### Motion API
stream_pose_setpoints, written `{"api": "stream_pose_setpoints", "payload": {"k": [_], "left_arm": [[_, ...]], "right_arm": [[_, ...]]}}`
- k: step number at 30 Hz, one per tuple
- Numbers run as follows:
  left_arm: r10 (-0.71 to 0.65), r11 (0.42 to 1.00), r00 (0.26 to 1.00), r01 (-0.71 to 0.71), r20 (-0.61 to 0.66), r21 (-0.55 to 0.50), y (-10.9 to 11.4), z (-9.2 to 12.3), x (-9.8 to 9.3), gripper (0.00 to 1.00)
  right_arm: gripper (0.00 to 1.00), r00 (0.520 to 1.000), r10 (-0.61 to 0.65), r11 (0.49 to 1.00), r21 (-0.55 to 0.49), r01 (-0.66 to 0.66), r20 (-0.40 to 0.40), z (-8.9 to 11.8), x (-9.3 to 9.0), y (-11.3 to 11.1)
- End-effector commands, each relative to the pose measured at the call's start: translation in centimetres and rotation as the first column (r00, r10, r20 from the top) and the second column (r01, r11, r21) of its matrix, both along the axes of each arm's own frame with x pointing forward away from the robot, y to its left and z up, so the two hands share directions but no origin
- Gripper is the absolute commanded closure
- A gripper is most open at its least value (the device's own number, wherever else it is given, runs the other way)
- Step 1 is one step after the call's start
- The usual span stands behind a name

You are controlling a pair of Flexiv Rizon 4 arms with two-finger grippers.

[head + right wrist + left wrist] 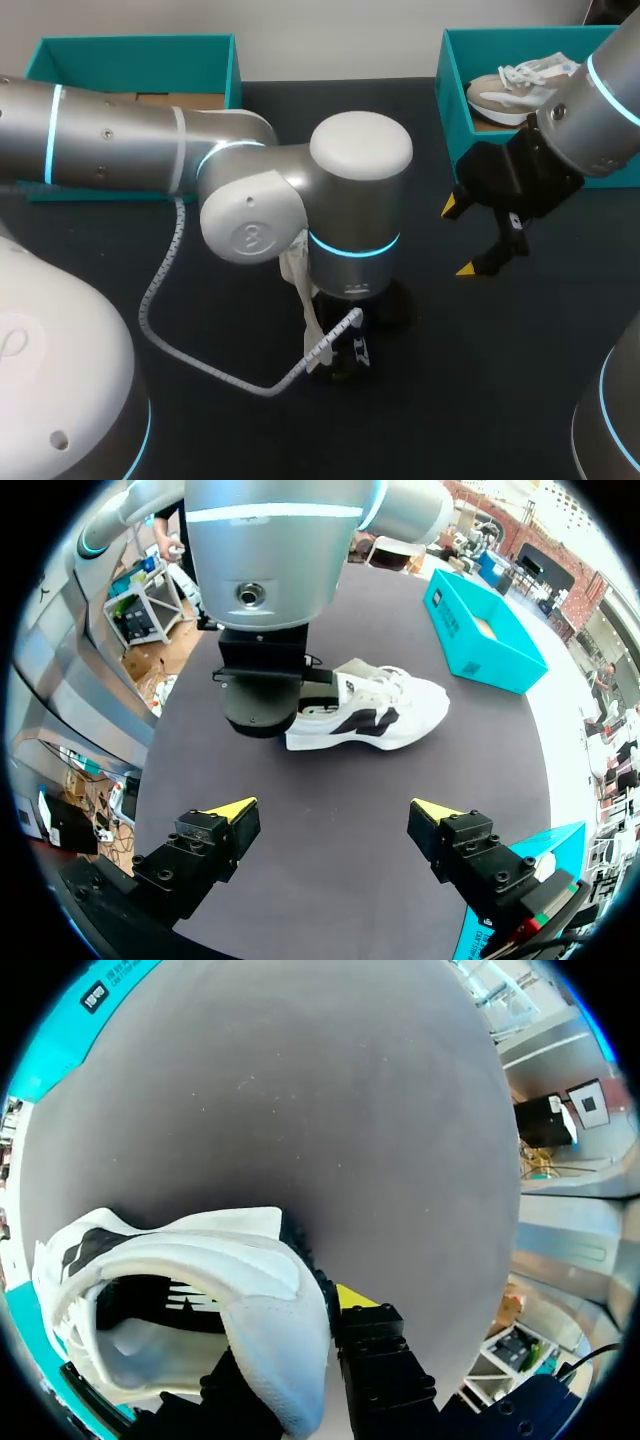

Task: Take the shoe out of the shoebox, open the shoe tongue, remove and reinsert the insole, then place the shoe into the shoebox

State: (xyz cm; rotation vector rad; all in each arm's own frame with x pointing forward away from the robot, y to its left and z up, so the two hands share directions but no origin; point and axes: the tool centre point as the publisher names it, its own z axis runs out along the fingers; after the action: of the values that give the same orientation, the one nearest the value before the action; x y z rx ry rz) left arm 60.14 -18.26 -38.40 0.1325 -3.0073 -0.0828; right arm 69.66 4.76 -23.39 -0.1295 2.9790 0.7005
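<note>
1. The shoe (370, 710), a white trainer with black side markings, rests sole-down near the centre of the dark table (480, 380), outside both boxes.
2. The left gripper (300, 1360) is clamped on the shoe's heel end. We see the heel wall pinched between its two fingers, with one yellow tip showing at the outer face.
3. The left arm (120, 135) enters the head view from 9 o'clock and bends at the elbow. Its wrist points straight down over the shoe.
4. The right gripper (463, 238) hovers above the table at 2 o'clock from the left wrist. Its fingers are spread wide and hold nothing. It faces the shoe's side, well apart from it.
5. The right arm (610, 100) enters from 2 o'clock.
6. The right shoebox (455, 100), teal, sits at 1 o'clock and contains a second shoe (515, 85), beige.
7. The left shoebox (130, 60), also teal, sits at 11 o'clock.
</note>
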Motion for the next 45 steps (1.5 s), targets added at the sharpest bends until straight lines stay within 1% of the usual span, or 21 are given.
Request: {"api": "stream_pose_setpoints", "payload": {"k": [1,6,13,17,21,24,27,28,29,43,45], "left_arm": [[-0.008,1.000,1.000,0.008,0.024,-0.009,2.0,4.0,0.4,1.00],[-0.036,0.999,0.999,0.036,0.004,-0.024,3.6,8.3,1.5,1.00],[-0.122,0.991,0.991,0.119,-0.049,-0.063,4.8,14.2,2.5,1.00],[-0.176,0.982,0.983,0.171,-0.054,-0.084,5.2,17.4,2.3,1.00],[-0.227,0.969,0.972,0.219,-0.060,-0.111,5.2,19.6,1.8,1.00],[-0.265,0.959,0.962,0.255,-0.072,-0.123,5.0,20.5,1.3,1.00],[-0.297,0.950,0.952,0.287,-0.076,-0.122,4.9,21.0,0.9,1.00],[-0.293,0.951,0.953,0.282,-0.078,-0.123,4.9,21.1,0.8,1.00],[-0.289,0.952,0.956,0.281,-0.055,-0.119,4.8,21.1,0.9,1.00],[-0.289,0.952,0.956,0.281,-0.055,-0.119,4.8,21.1,0.9,1.00],[-0.308,0.947,0.949,0.300,-0.067,-0.111,6.2,21.1,1.2,1.00]], "right_arm": [[0.00,1.000,0.000,1.000,-0.001,0.000,-0.001,-0.1,0.1,0.1],[0.00,1.000,0.000,1.000,-0.001,0.000,-0.001,-0.1,0.1,0.1],[0.00,1.000,0.000,1.000,-0.001,0.000,-0.001,-0.1,0.1,0.1],[0.00,1.000,0.000,1.000,-0.001,0.000,-0.001,-0.1,0.1,0.1],[0.00,1.000,0.000,1.000,-0.001,0.000,-0.001,-0.1,0.1,0.1],[0.00,1.000,0.000,1.000,-0.001,0.000,-0.001,-0.1,0.1,0.1],[0.00,1.000,0.000,1.000,-0.001,0.000,-0.001,-0.1,0.1,0.1],[0.00,1.000,0.000,1.000,-0.001,0.000,-0.001,-0.1,0.1,0.1],[0.00,1.000,0.000,1.000,-0.001,0.000,-0.001,-0.1,0.1,0.1],[0.00,1.000,0.000,1.000,-0.001,0.000,-0.001,-0.1,0.1,0.1],[0.00,1.000,0.000,1.000,-0.001,0.000,-0.001,-0.1,0.1,0.1]]}}
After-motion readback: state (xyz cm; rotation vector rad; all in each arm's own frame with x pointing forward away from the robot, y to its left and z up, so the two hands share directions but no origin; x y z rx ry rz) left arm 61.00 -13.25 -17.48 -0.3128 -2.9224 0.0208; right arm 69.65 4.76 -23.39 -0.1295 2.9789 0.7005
